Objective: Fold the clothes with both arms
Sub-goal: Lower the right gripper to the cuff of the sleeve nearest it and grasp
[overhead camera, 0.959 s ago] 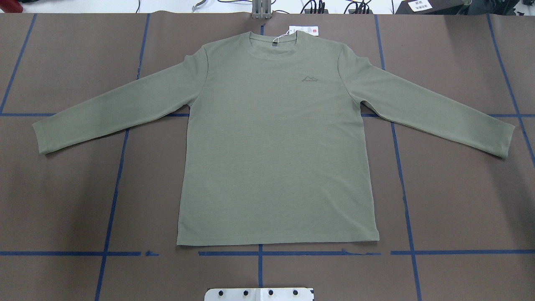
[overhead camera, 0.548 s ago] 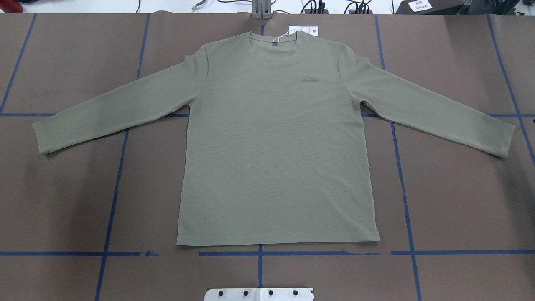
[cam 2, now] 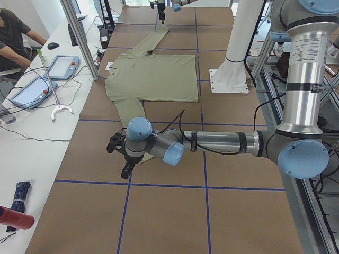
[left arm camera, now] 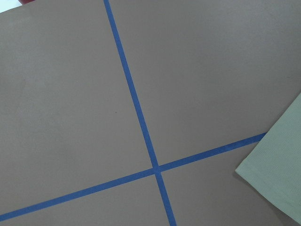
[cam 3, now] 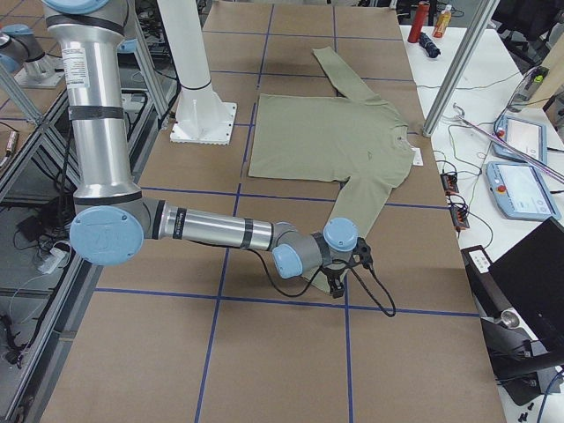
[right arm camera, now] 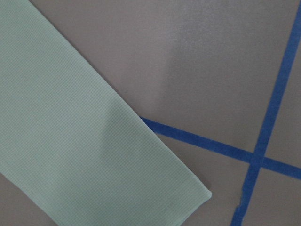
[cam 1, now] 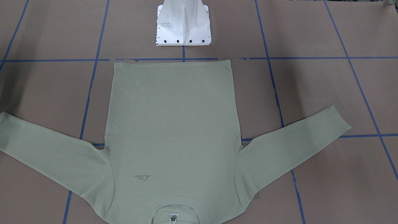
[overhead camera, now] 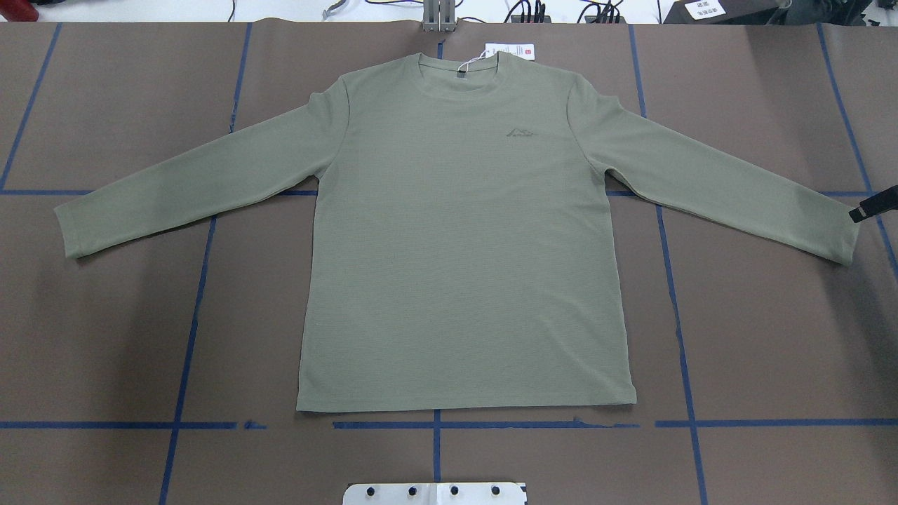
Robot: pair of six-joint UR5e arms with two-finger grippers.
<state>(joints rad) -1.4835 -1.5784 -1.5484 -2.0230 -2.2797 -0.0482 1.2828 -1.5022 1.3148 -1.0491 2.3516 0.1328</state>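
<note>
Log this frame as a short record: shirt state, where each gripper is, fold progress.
shirt: flat on the table, logo side up, sleeves spread, hem toward the base
hang tag: at the collar
left gripper: raised well above the table; empty, opening unclear
right gripper: low by the right-side cuff; opening unclear
folds: none yet

Shirt (overhead camera: 463, 245) lies flat on table (overhead camera: 772, 337), hem nearest pedestal (cam 1: 183, 25).
</note>
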